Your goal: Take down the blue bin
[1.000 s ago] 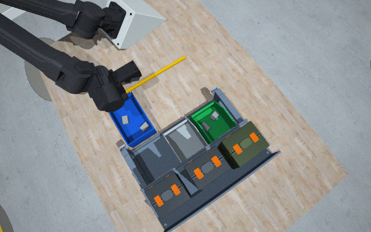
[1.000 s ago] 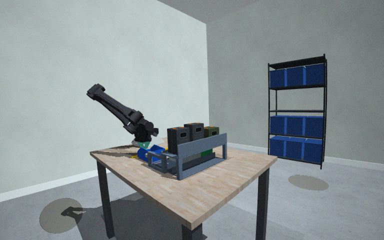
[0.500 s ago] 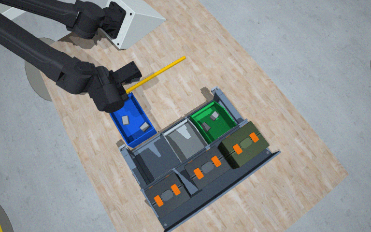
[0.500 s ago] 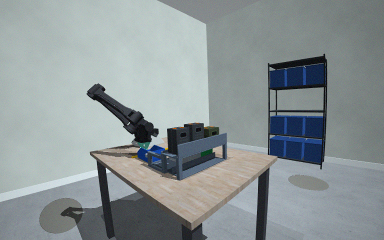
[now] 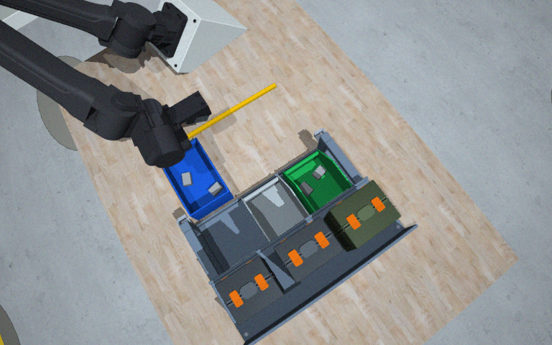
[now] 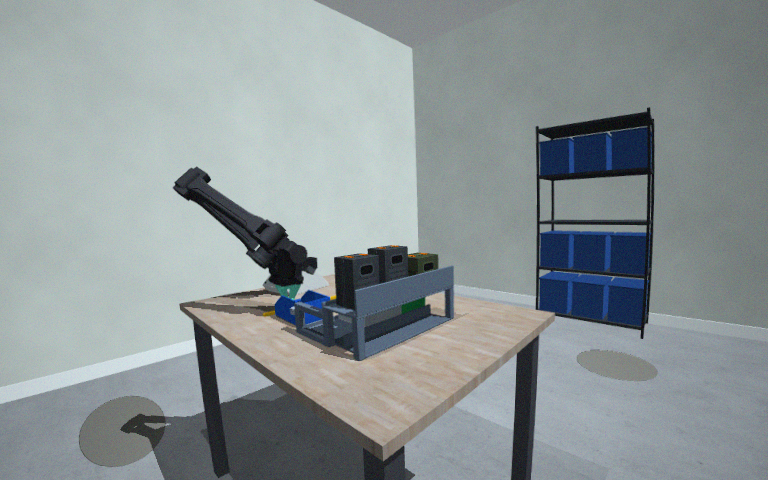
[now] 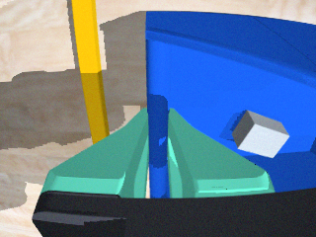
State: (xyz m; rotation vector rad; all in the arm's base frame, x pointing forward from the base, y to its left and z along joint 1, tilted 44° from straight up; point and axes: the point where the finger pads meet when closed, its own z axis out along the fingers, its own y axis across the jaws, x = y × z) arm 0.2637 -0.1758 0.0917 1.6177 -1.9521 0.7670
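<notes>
The blue open bin (image 5: 199, 167) (image 6: 310, 298) (image 7: 224, 73) is upright, out of the grey shelf (image 5: 325, 280) (image 6: 396, 294), just past the shelf's left back corner and low over the wooden table (image 5: 366, 121) (image 6: 396, 384). I cannot tell whether it touches the table. Two grey parts (image 5: 186, 178) (image 5: 215, 188) lie inside it; one also shows in the wrist view (image 7: 261, 134). My gripper (image 7: 158, 118) (image 6: 288, 289) is shut on the bin's back wall, one teal finger on each side. In the overhead view the wrist hides the fingers.
A yellow rod (image 5: 240, 106) (image 7: 89, 46) lies on the table right behind the bin. The shelf holds a green bin (image 5: 325, 187), an empty grey bin (image 5: 277, 207) and three lidded boxes (image 5: 248, 290) (image 5: 307, 248) (image 5: 362, 219). The white arm base (image 5: 199, 28) stands at the far corner.
</notes>
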